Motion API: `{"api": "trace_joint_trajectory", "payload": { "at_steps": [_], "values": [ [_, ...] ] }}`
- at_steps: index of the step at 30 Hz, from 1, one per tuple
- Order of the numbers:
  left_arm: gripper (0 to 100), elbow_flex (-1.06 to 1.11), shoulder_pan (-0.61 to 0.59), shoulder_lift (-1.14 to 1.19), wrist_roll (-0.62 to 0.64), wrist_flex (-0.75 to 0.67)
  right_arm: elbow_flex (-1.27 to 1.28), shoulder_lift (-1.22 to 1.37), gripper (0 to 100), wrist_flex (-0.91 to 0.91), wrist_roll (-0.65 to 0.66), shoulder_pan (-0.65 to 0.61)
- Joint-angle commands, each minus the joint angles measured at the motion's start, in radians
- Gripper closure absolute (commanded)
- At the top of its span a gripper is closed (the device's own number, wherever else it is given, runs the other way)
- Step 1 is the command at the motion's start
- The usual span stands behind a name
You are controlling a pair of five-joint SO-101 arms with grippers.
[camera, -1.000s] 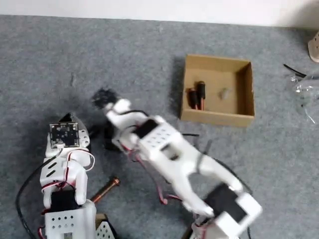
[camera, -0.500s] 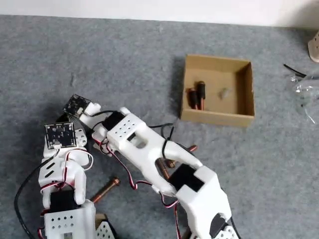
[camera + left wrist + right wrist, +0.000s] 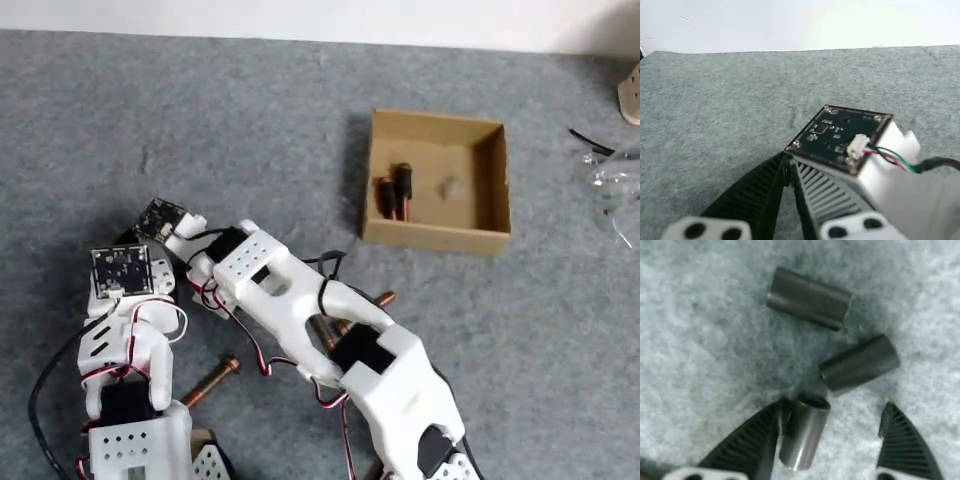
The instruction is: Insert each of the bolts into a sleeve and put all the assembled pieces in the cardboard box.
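The right gripper (image 3: 835, 409) is spread wide, with one sleeve (image 3: 805, 432) lying between its fingers on the table (image 3: 700, 340). The left gripper (image 3: 788, 169) is pressed together, and a bolt (image 3: 211, 380) lies beside that arm, well apart from the cardboard box (image 3: 435, 238)

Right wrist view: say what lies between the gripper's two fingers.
In the right wrist view, one dark grey metal sleeve lies inside the open right gripper, close beside one finger.
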Motion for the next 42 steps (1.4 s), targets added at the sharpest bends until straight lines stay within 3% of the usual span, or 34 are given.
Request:
{"api": "trace_joint_trajectory", "payload": {
  "at_steps": [1,5,17,23,34,42],
  "values": [
    [99,0.013,-0.018,-0.015,0.006,-0.023,-0.019,0.015,73.1,0.019,-0.041,0.015],
    [99,0.015,-0.016,-0.015,0.006,-0.023,-0.024,0.013,73.1,0.079,-0.192,0.013],
    [99,0.015,-0.012,-0.015,0.005,-0.023,-0.064,0.022,74.3,0.159,-0.411,0.015],
    [99,0.015,-0.012,-0.015,0.005,-0.023,-0.062,0.022,99.1,0.159,-0.482,0.013],
    [99,0.021,-0.01,-0.015,0.005,-0.026,-0.071,0.004,99.4,0.257,-0.493,0.019],
    [99,0.021,0.004,-0.015,0.003,-0.026,-0.059,-0.147,99.4,0.257,-0.493,0.044]
  ]
}}
